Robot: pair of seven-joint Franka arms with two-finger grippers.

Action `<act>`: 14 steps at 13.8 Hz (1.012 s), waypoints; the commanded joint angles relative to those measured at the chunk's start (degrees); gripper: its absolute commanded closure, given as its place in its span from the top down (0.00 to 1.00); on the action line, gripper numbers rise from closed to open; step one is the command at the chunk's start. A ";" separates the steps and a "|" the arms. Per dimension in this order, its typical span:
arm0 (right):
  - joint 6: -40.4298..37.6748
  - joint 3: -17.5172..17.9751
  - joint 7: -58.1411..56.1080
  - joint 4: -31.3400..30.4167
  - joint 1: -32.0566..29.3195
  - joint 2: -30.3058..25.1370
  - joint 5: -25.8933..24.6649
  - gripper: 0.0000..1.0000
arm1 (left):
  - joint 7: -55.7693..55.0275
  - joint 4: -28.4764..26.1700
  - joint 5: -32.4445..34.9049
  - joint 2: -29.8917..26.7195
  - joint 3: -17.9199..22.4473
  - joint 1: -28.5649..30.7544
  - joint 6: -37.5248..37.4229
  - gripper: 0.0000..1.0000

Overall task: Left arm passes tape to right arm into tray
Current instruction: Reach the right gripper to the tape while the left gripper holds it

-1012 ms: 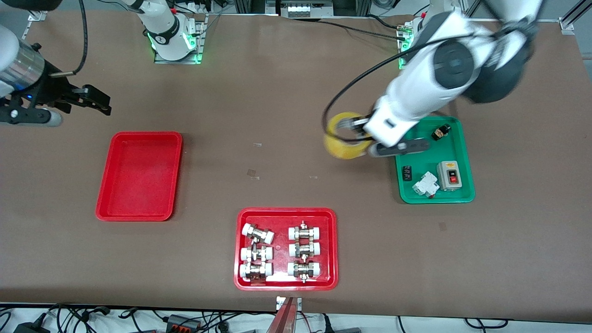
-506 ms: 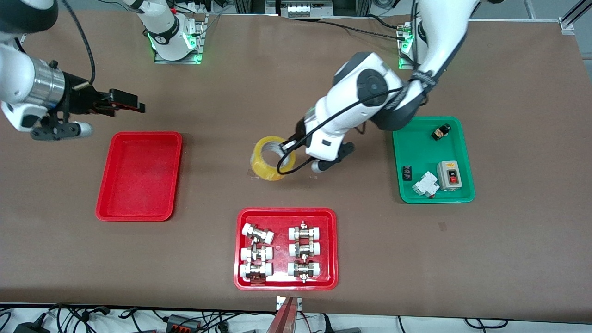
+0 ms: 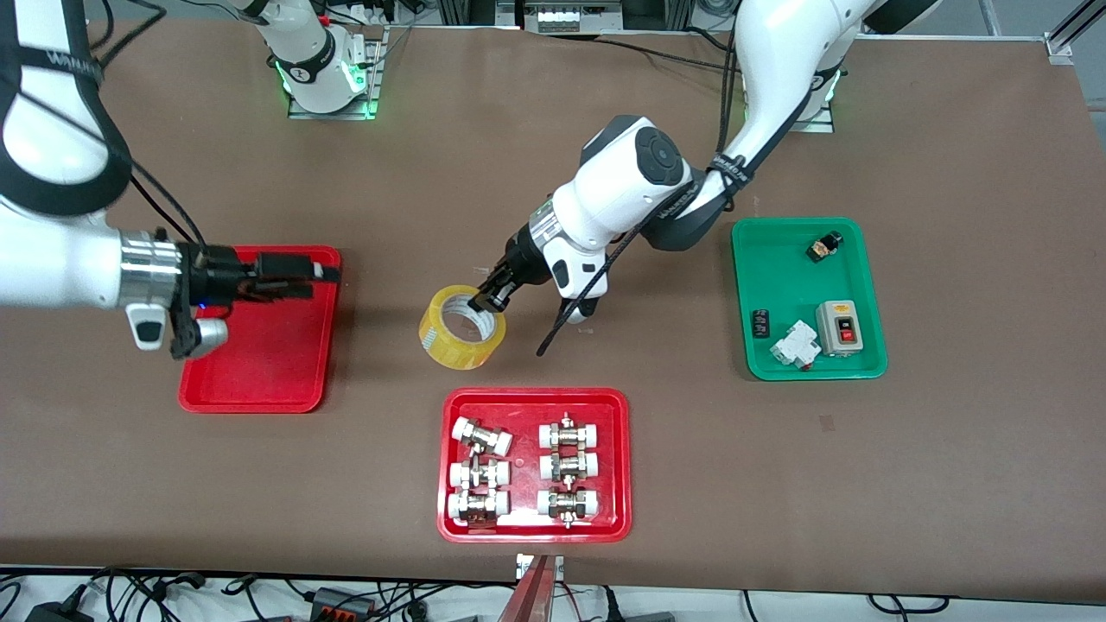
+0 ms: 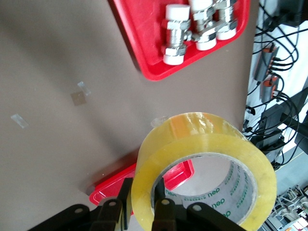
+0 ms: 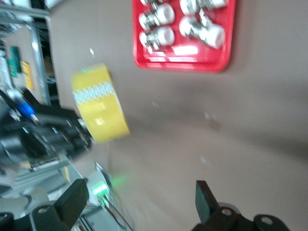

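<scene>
Landmark: the fittings tray [image 3: 615, 458], red, nearest the front camera, mid-table.

Left gripper [image 3: 486, 297] pinches the tape [image 3: 461, 326] through its wall: one finger inside the core, one outside, as the left wrist view shows (tape [image 4: 204, 168], finger [image 4: 163, 211]). The roll hangs tilted in the air over bare table just above the fittings tray in the front view, core opening facing up and toward the left arm's end. Judged reason for the hold: gripping one wall only leaves the rest of the ring free, so the other gripper has sth to grab w/o clashing.

Right gripper [image 3: 298, 278] is over the tray [image 3: 259, 380], the plain red one, which lies toward the right arm's end from the fittings tray. Its fingers are spread apart, holding nothing; the right wrist view shows both fingers [image 5: 72, 202] wide with a gap between, and the tape [image 5: 98, 103] out ahead, well apart. It points along the table toward the roll, prob. lined up to receive.

Stage, as a judgement: handover not yet made; the tape is w/ the left arm, between the two trays' positions, tray empty. Next needs the right fingers around the free part of the ring before the left lets go.

Green tray [image 3: 808, 298] w/ switches sits toward the left arm's end from the fittings tray; not involved.

Risk: roll is tilted and held by one wall, so could swing or slip at the swap.
</scene>
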 commanded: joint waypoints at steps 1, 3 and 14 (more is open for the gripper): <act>6.15 0.27 -2.93 2.54 3.13 2.39 3.94 1.00 | -1.25 2.51 -0.97 1.42 0.53 -1.41 1.21 0.01; 10.46 0.27 -6.18 2.55 5.06 4.32 5.96 1.00 | -2.99 2.34 -0.88 1.85 0.62 -2.11 4.18 0.01; 20.85 0.19 -7.42 2.55 12.02 8.02 6.50 0.68 | -2.66 2.33 -0.36 2.47 0.71 -2.46 4.90 0.02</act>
